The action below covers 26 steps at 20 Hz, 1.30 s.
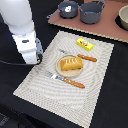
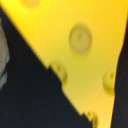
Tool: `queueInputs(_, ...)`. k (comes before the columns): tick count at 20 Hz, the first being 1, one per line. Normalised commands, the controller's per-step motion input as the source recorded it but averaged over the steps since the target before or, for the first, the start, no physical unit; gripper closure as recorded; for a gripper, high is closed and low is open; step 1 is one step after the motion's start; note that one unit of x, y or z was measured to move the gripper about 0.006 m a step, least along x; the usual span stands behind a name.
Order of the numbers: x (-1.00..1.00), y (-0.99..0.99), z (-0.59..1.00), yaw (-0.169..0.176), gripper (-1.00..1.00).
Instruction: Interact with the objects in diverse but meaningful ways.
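Note:
A yellow cheese wedge (image 2: 85,45) with round holes fills most of the wrist view, very close to the camera and blurred. In the exterior view the cheese is hidden. There my gripper (image 1: 31,57) hangs under the white wrist, over the dark table at the placemat's left edge, and its fingers do not show. An orange-brown scored bread loaf (image 1: 71,63) lies on a small round plate (image 1: 73,73) in the middle of the placemat. A small yellow packet with a red mark (image 1: 84,44) lies beyond it. The white fish-like piece is in the left grey pot at the back.
An orange-handled fork (image 1: 67,80) and knife (image 1: 81,56) flank the plate on the striped placemat (image 1: 45,87). Two dark grey pots (image 1: 68,8) (image 1: 92,12) and a bowl (image 1: 123,19) stand on a brown board (image 1: 100,29) at the back.

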Motion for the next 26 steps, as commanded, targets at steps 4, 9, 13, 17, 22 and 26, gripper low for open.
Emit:
queueInputs(4, -0.01, 0.4, -0.18, -0.022, -1.0)
queueInputs(9, -0.31, 0.23, -0.28, 0.0, -1.0)
queueInputs(13, -0.32, 0.12, -0.3, 0.0, 1.0)
queueInputs(17, -0.29, 0.13, -0.28, 0.0, 1.0)
queueInputs(22, -0.22, 0.16, -0.23, 0.0, 1.0)
queueInputs(26, -0.22, 0.17, -0.26, 0.0, 1.0)
